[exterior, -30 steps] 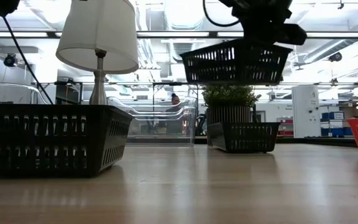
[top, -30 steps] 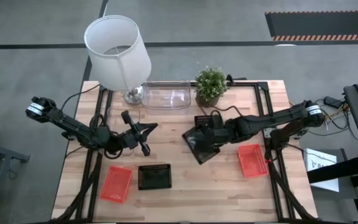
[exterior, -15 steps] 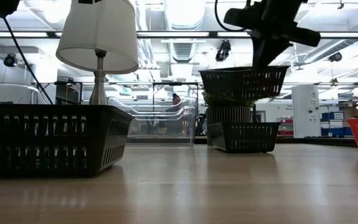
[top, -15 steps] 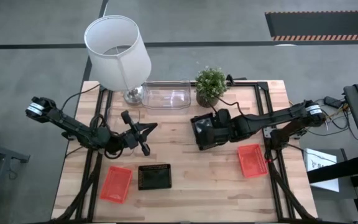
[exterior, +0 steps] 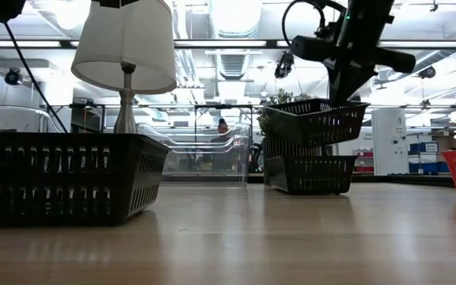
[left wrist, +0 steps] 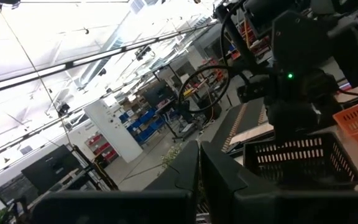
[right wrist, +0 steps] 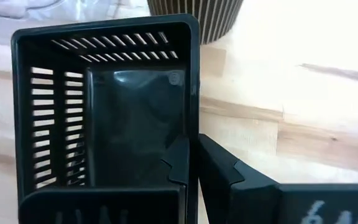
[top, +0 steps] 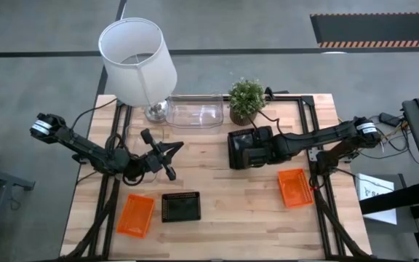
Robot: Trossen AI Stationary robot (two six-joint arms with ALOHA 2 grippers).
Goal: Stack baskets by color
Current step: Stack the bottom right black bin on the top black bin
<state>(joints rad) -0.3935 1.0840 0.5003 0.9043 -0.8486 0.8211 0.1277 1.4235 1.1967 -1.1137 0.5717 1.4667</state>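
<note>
**Over the worktop's far middle: black basket held above its twin**

Nearest the front edge, an orange basket beside a black basket. Mid-worktop, left fingers shut, empty. Farther right, right fingers clamped on the held black basket, tilted over another black basket. Behind, potted plant, clear basket, lamp.

i work in a big workshop hall. long ceiling lights shine above me, blue bins sit on shelves far back, and my wooden table stands on a grey floor.
</note>
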